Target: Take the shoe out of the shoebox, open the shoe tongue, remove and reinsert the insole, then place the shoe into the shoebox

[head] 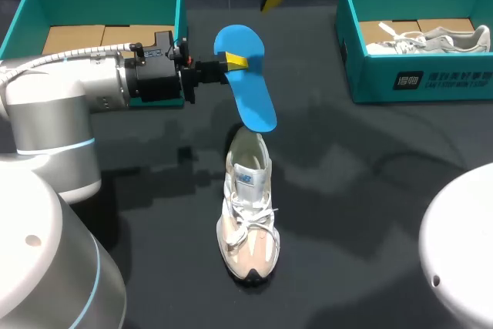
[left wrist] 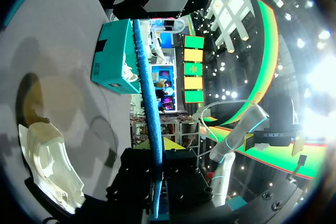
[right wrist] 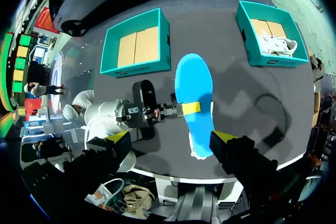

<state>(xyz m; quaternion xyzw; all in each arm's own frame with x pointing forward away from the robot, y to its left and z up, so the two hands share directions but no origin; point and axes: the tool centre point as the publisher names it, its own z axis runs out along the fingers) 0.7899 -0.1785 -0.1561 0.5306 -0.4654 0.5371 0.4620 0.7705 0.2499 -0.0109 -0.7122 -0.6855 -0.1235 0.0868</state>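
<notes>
Head view: my left gripper [head: 233, 62], clamped on the insole [head: 250, 94], aims it toward 5 o'clock, tip seemingly over the collar of the shoe [head: 248, 213].

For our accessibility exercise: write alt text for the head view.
The left arm's fingers grip a blue insole over a white shoe on the dark table; an empty teal shoebox sits far left, a second shoebox far right.

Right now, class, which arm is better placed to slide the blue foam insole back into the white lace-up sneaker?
Left. The left gripper grips the blue foam insole, its lower end right at the heel opening of the white lace-up sneaker. The right gripper hangs open, high above the table.
</notes>
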